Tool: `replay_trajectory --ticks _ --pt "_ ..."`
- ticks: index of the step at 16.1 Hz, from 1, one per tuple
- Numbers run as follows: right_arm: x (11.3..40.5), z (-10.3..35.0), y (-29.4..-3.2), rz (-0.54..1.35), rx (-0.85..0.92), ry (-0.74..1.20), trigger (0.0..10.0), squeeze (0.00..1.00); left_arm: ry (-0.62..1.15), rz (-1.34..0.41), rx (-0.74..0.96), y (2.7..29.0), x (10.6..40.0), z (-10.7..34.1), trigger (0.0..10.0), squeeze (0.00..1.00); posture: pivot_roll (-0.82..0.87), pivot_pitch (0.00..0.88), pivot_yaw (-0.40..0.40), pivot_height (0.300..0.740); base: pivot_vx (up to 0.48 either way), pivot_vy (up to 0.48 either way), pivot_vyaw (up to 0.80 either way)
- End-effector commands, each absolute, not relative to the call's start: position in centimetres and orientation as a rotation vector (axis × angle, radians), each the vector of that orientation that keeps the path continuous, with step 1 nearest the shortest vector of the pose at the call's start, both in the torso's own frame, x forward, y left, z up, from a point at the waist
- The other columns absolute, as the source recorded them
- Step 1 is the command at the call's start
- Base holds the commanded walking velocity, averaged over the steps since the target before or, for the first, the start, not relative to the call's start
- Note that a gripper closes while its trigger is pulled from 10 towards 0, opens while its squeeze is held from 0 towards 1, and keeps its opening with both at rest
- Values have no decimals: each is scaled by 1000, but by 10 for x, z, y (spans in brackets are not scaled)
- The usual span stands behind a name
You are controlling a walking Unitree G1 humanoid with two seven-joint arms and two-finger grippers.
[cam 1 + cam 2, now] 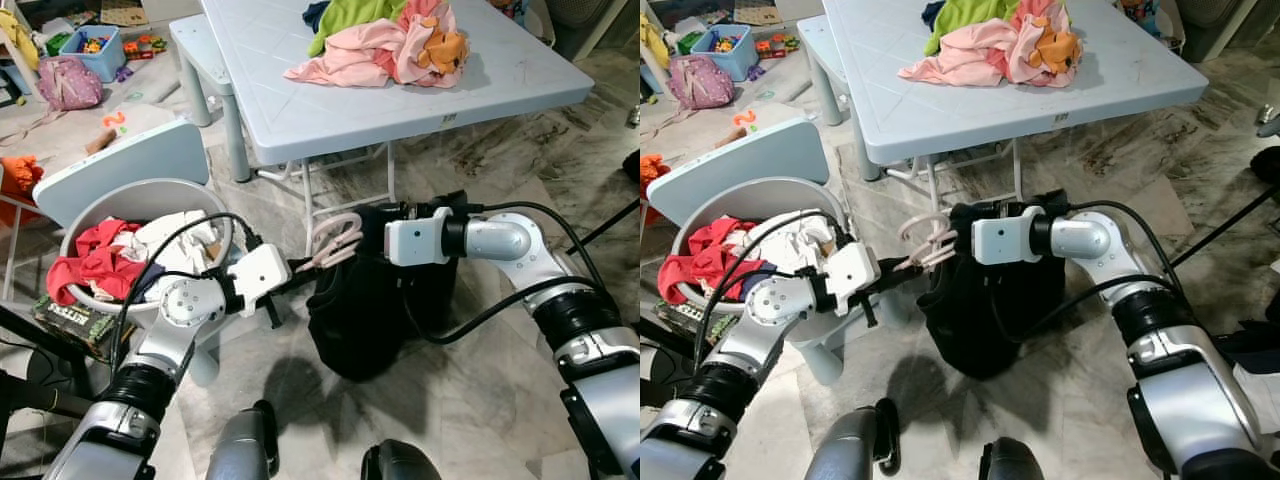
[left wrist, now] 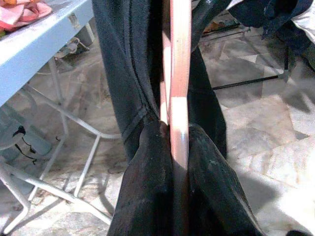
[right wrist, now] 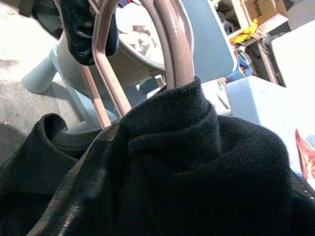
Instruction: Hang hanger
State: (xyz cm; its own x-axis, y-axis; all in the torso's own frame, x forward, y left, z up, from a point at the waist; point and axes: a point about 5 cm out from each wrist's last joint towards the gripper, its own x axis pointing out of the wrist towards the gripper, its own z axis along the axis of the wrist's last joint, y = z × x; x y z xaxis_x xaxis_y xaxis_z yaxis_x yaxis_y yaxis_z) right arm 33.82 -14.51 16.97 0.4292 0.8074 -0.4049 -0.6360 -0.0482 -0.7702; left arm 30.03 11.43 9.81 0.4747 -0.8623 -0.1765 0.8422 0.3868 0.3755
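Observation:
Pink hangers [image 1: 335, 240], hooks bunched together, carry a black garment [image 1: 365, 310] that hangs low over the marble floor, in front of the table. My left gripper [image 1: 297, 267] reaches in from the left and is shut on the hangers near the hooks; in the left wrist view a pink hanger bar [image 2: 179, 98] runs straight out between its fingers [image 2: 147, 196]. My right gripper [image 1: 378, 222] comes in from the right at collar height and is buried in the garment's top; the knitted collar [image 3: 167, 123] bunches close to its camera around the hanger necks [image 3: 172, 44].
A light blue table [image 1: 300, 100] with a heap of clothes [image 1: 385, 40] stands just behind. At my left, a grey laundry basket [image 1: 150, 192] of clothes sits on a small blue chair [image 1: 120, 160]. Toys lie on the floor at the back left. A black rod [image 1: 612, 222] slants at right.

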Motion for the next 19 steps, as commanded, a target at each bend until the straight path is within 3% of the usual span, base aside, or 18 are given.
replay_trajectory --ticks 1,7,11,16,17,18,19 --pt "341 184 -141 1196 -1116 -251 10000 1000 -69 -1117 451 106 301 101 0 0 -82 95 -29 740 0 0 0" --pt "346 192 -160 1250 -1119 -134 10000 1000 -54 -1104 454 110 302 99 0 0 -81 94 -29 740 0 0 0" --pt "351 203 -168 1114 -1059 -198 10000 1000 -24 -1006 426 118 309 97 0 0 -80 95 -33 740 0 0 0" --pt "353 202 -188 789 -955 -263 10000 1000 39 -831 272 129 320 92 0 0 -92 100 -6 740 0 0 0" --pt "354 196 -197 704 -890 -218 10000 745 28 -800 238 129 324 97 0 0 -89 100 -4 740 0 0 0" --pt "354 192 -203 649 -838 -181 10000 196 19 -779 221 129 327 101 0 0 -87 100 -3 740 0 0 0" --pt "355 180 -211 584 -765 -102 10000 24 8 -760 197 129 330 105 0 0 -86 99 1 740 0 0 0"
